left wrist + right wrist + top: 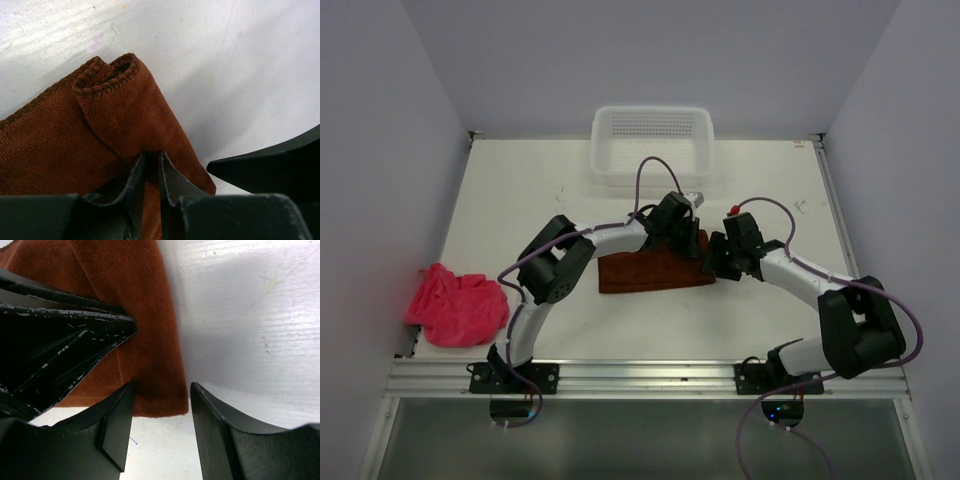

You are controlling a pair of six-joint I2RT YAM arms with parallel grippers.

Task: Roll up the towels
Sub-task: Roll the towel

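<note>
Rust-brown towel (642, 275) long axis left-right | left claw (153, 159) pinching it | right claw (161, 387) parted

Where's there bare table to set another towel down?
Bare: far-left, between the white mesh basket and crumpled pink towel; far-right corner beside the basket; the near strip between the rust-brown towel and metal rail. Crowded: mid-table, where left gripper and right gripper meet at the brown towel's end.

Rust-brown cloth towel (125, 115): short fuzzy nap, stitched hem. Bright pink cloth towel (455, 305): soft, matt. White plastic mesh basket (653, 140). White table (570, 200): matt, scuffed. Black plastic right gripper (160, 385): matt.
</note>
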